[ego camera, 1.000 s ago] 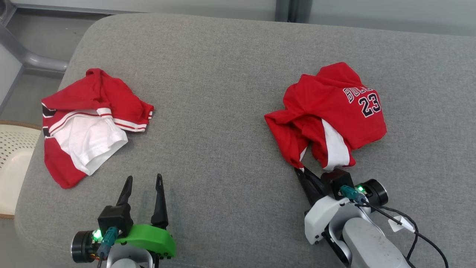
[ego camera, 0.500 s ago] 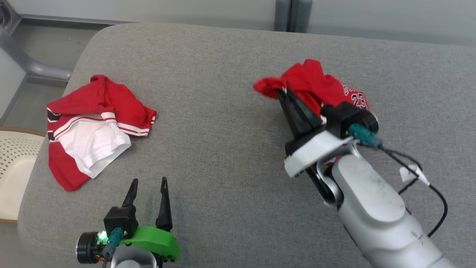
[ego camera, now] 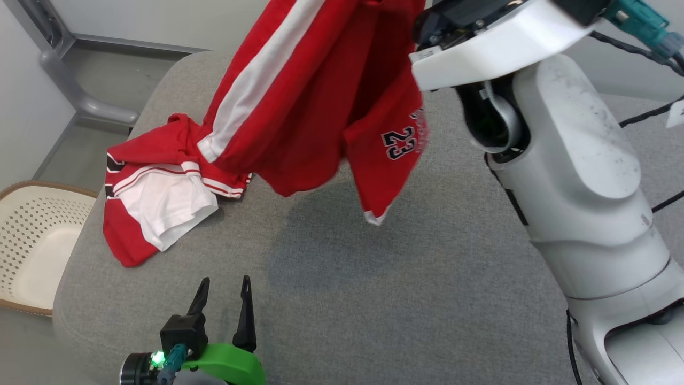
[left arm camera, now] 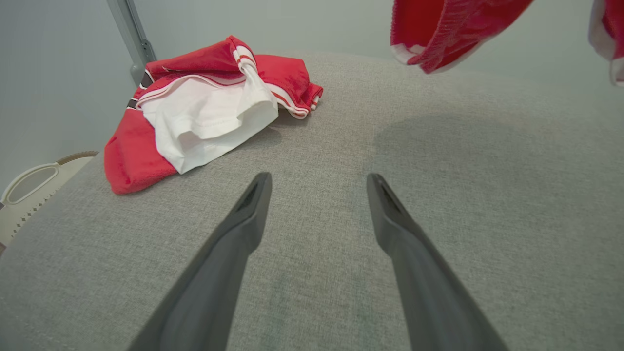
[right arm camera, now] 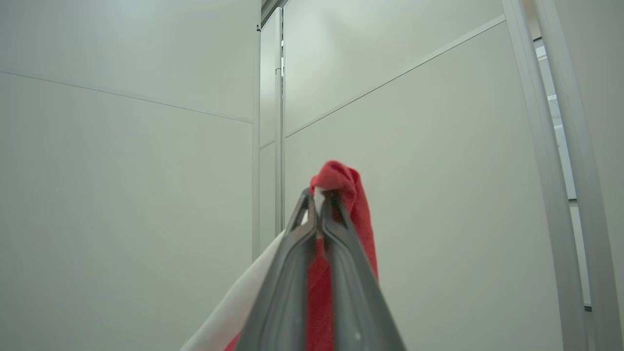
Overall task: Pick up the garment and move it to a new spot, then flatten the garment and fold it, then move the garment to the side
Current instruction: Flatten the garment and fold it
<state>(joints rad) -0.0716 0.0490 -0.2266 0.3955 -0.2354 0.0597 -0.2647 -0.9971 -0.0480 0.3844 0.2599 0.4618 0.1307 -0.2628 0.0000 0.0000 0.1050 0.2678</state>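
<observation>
Lifted clear, the garment dangles below the right gripper, whose wrist view shows jaws clamped on it.

Red-white shirt on grey cushion

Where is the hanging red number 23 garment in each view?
Head view: the red fabric garment with a white stripe and number 23 hangs top centre, above the grey cushion.
Left wrist view: its hem dangles at top right.
Right wrist view: a red fold sits lower centre, pinched in the shut right tool.
Shared landmark: the crumpled red-and-white garment on the cushion, head and left wrist views.
</observation>
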